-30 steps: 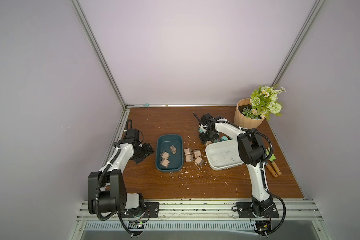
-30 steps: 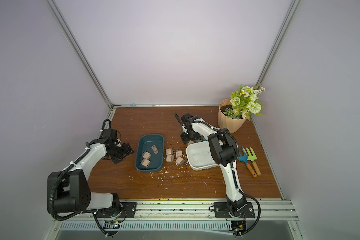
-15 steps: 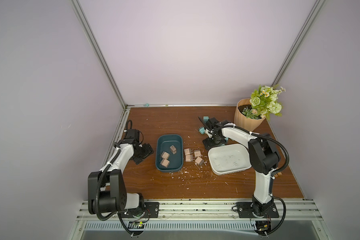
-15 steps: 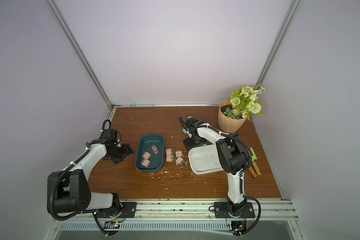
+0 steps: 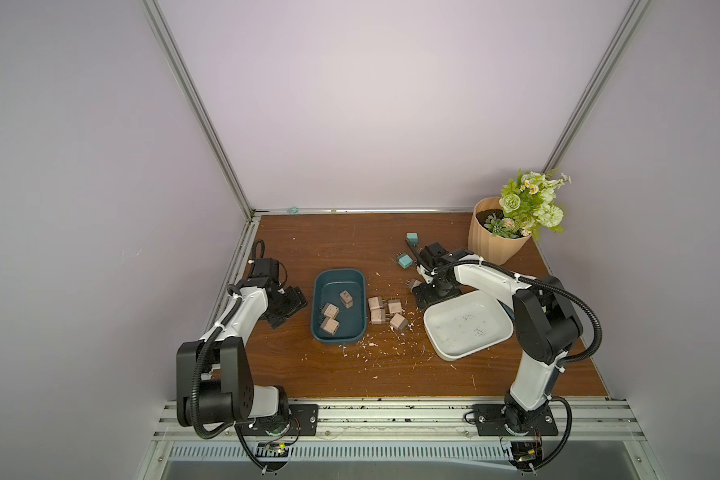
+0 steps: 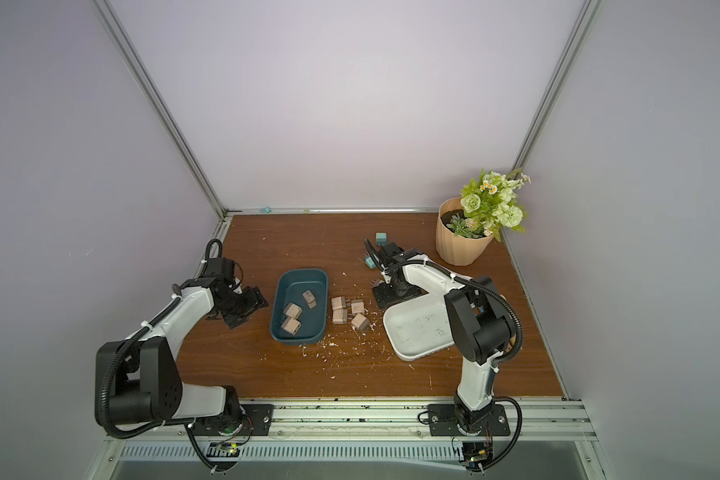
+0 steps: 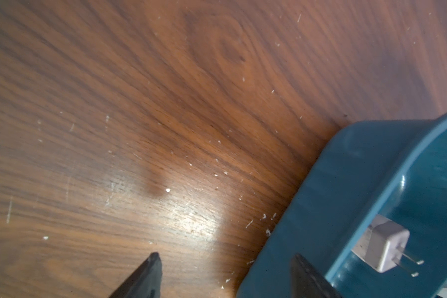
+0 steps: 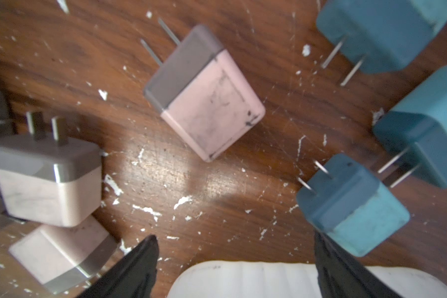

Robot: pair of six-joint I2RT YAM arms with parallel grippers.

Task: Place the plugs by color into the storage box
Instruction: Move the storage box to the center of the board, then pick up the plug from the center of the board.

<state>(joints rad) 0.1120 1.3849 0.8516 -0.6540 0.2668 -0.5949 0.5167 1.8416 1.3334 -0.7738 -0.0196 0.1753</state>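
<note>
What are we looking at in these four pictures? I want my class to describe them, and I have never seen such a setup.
Two robot arms stand at the near edge of a wooden table. Each ends in a two-fingered hand. Two pictures look down on the whole scene from above; the other two come from a camera on each arm's wrist, looking past its fingers. On the table lie a dark teal tray holding three pinkish plugs, four more pinkish plugs beside it, a white tray without plugs, teal plugs farther back, white scraps and a flower pot. The left hand hangs open beside the teal tray; the right hand hangs open above plugs by the white tray. Neither holds anything.
</note>
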